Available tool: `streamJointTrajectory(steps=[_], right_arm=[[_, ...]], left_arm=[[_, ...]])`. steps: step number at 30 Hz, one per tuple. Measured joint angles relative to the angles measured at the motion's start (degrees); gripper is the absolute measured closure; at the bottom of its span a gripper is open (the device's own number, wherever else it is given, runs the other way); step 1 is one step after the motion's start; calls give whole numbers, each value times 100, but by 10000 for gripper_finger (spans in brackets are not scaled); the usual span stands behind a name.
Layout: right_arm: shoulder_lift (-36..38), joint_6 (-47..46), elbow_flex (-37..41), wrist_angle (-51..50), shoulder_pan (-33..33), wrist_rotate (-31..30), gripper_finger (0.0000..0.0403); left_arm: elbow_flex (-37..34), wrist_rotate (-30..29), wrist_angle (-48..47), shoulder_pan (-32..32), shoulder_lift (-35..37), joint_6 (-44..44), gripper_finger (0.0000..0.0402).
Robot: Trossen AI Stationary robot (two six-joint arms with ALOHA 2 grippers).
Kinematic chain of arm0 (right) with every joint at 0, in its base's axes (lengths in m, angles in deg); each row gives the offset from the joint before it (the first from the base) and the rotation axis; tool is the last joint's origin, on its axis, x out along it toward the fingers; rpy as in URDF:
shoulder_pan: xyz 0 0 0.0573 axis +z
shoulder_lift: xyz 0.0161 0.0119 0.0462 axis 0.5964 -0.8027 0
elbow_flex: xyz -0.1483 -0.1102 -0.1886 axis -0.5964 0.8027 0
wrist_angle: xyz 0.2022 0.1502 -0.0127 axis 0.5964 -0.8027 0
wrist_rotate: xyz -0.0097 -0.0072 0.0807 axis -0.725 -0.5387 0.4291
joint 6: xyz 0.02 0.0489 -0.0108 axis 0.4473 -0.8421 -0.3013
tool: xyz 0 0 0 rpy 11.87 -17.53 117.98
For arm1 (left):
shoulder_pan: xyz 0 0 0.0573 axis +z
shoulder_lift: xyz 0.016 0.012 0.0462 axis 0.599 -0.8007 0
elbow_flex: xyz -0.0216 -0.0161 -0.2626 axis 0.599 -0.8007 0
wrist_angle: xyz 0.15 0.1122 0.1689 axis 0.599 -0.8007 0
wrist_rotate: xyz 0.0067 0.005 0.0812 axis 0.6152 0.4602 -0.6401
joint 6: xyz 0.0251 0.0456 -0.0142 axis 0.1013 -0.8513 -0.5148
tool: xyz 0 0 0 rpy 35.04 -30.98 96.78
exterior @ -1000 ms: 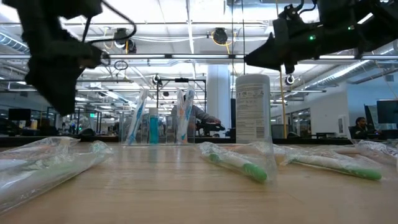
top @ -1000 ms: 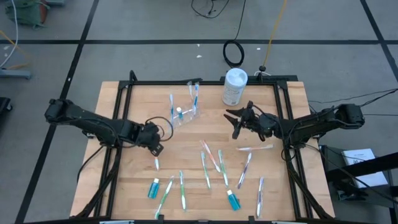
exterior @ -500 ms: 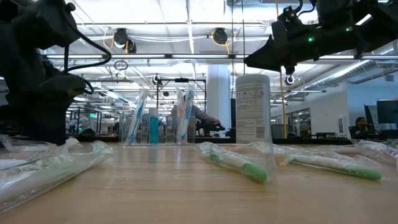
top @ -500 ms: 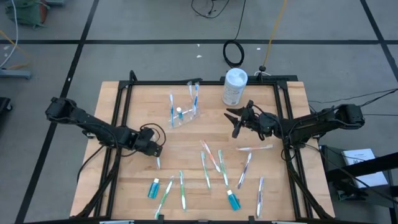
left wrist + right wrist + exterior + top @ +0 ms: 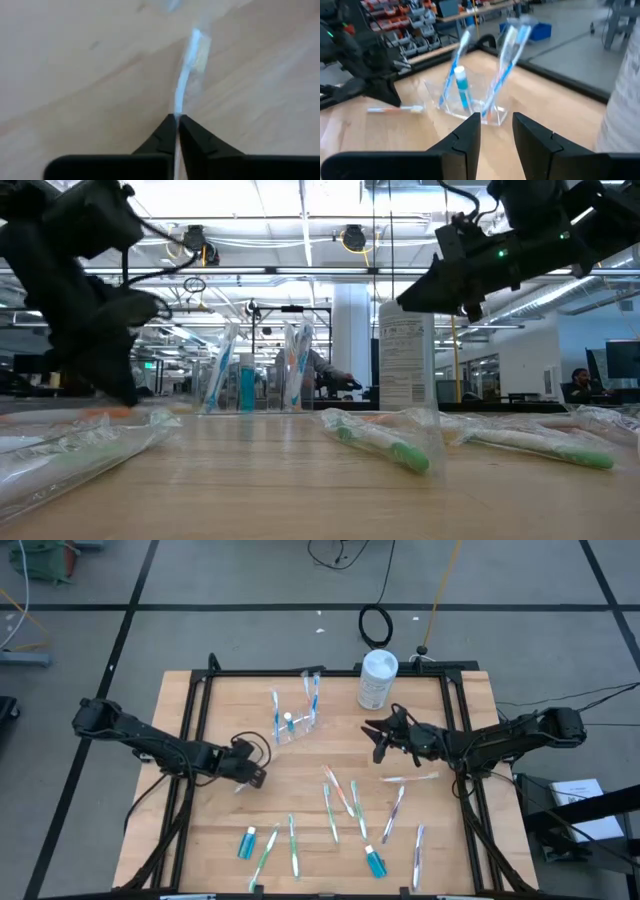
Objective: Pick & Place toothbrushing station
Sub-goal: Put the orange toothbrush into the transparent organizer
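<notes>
Pinching one white toothbrush point(image 5: 186, 75), the left claw point(image 5: 250, 776) hung low over the worktop point(image 5: 470, 860). Three toothbrushes and one blue tube point(image 5: 287, 721) stood in the clear cup point(image 5: 296, 725). Two more tubes lay flat. The right claw point(image 5: 381, 732) hovered spread, empty.

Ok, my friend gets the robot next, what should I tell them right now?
Left hand: shut on a white toothbrush, low over the table's left middle.
Right hand: open, empty, held above the table, pointing at the clear cup.
Done: the cup at the back already holds a few toothbrushes and a small blue tube.
Left: carry the held brush to the cup, then the loose toothbrushes and two blue tubes along the front.
The white canister stands at the back edge.
</notes>
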Motion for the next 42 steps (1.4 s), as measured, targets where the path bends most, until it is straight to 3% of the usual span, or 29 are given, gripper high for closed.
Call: streamJointTrajectory(steps=[7,14,24,28,33,42], right_arm=[[0,-387,0,-244,2,2,298],[0,-529,0,-602,2,5,298],[0,-689,0,-640,2,5,298],[0,-680,0,-640,2,5,298],[0,-580,0,-592,2,-2,298],[0,-558,0,-594,2,0,298]], left_arm=[[156,-256,1094,105,240,-1002,399],[448,-537,2637,109,662,-2922,399],[455,-3245,5165,502,668,-5601,395],[453,-3195,5652,928,312,-5788,398],[447,-3276,5813,1379,-393,-5387,396],[451,-4139,6247,1626,-1293,-5219,399]])
